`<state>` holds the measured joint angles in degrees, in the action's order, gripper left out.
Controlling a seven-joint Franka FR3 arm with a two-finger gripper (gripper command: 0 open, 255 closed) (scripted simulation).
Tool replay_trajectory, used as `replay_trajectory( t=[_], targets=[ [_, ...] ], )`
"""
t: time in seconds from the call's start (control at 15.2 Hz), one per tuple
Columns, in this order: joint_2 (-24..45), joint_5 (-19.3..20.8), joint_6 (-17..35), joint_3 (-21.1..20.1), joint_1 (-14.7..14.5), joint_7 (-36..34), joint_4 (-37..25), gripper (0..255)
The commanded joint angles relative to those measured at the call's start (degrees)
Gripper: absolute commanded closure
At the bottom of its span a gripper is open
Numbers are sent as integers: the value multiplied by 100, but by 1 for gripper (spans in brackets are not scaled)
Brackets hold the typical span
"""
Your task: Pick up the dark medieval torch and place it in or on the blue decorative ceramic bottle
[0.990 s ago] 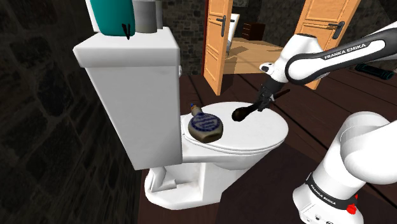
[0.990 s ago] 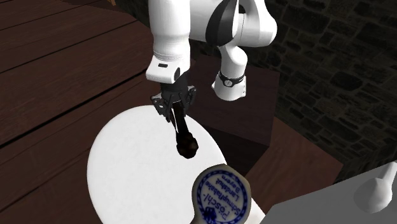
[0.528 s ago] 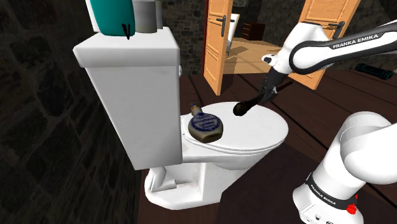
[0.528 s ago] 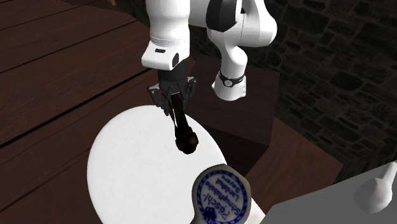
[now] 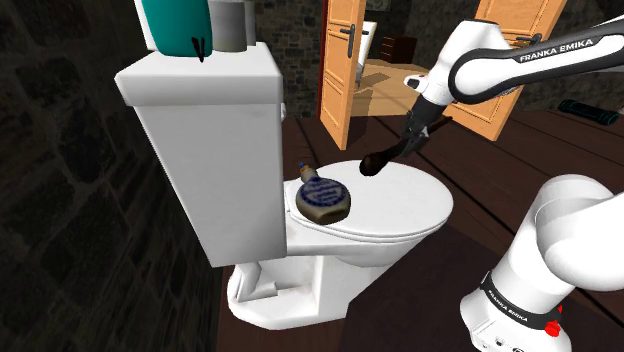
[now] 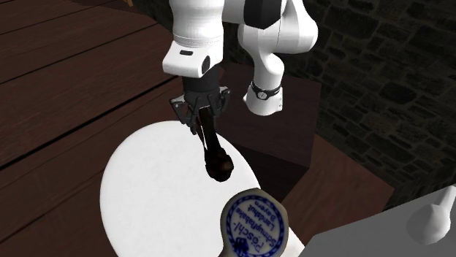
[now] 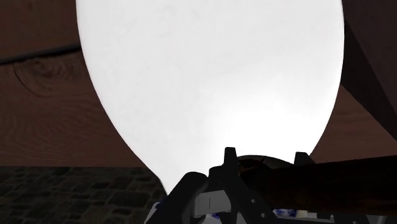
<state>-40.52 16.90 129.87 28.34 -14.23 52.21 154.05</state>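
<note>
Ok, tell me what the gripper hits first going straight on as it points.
Most likely the white toilet lid, straight ahead in the wrist view. The dark torch clasped in the gripper reaches lower, so its head might touch first; depth is unclear.

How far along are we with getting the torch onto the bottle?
Done: the torch is picked up, clasped in the gripper and clear of the toilet lid. In hand: it hangs over the lid, head angled down toward the bottle. Left: the bottle rests on the lid by the tank, apart from the torch, so the carry across and the placing are not yet done.
</note>
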Motion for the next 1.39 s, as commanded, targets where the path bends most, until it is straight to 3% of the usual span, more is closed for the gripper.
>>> replay_trajectory(
  t=[0.0, 0.53, 0.99, 1.32],
  targets=[
    [312, -148, 120, -129, -227, -210, -188, 255],
    [1751, -736, 552, -508, -1023, -853, -1140, 255],
    [3148, -1294, 624, -755, -1549, -1207, -2390, 255],
    [3335, -1370, 1023, -725, -1553, -1150, -2170, 255]
  ],
)
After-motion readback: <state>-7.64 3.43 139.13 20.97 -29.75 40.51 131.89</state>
